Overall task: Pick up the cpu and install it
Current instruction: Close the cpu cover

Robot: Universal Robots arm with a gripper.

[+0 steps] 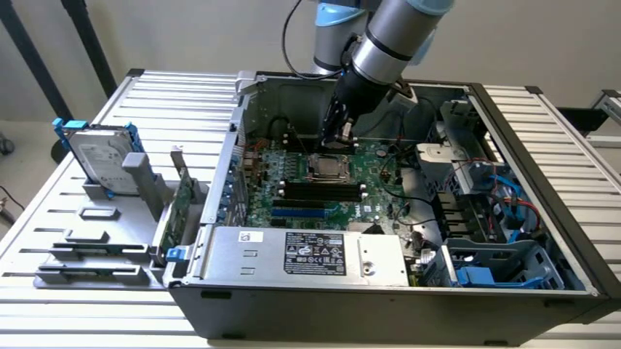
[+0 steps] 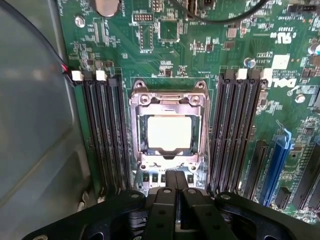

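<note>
The wrist view gives you the close look. The cpu (image 2: pixel 169 132) lies flat inside the metal frame of the socket (image 2: pixel 169 97) on the green motherboard (image 2: pixel 165 45), its top glaring bright. The gripper (image 2: pixel 175 176) hangs just beside the socket's edge, its two black fingers (image 2: pixel 162 210) pressed together with nothing between them. Banks of black memory slots (image 2: pixel 102 135) run along two opposite sides of the socket, tight against the frame (little spare room there).

The exterior view gives you the surroundings. The arm (image 1: pixel 388 43) reaches down into the open computer case (image 1: pixel 388 313), and the gripper sits low over the board, just on the far side of the socket. You are hemmed in by the case wall on the exterior view's left, the grey power supply (image 1: pixel 310 253) along the near edge, and drive cages with blue cables (image 1: pixel 505 196) on the exterior view's right. The free room is straight up, over the board. Outside the case, on the slatted table (image 1: pixel 78 320), a hard drive (image 1: pixel 97 156) stands upright in a grey holder, well apart from the gripper.
</note>
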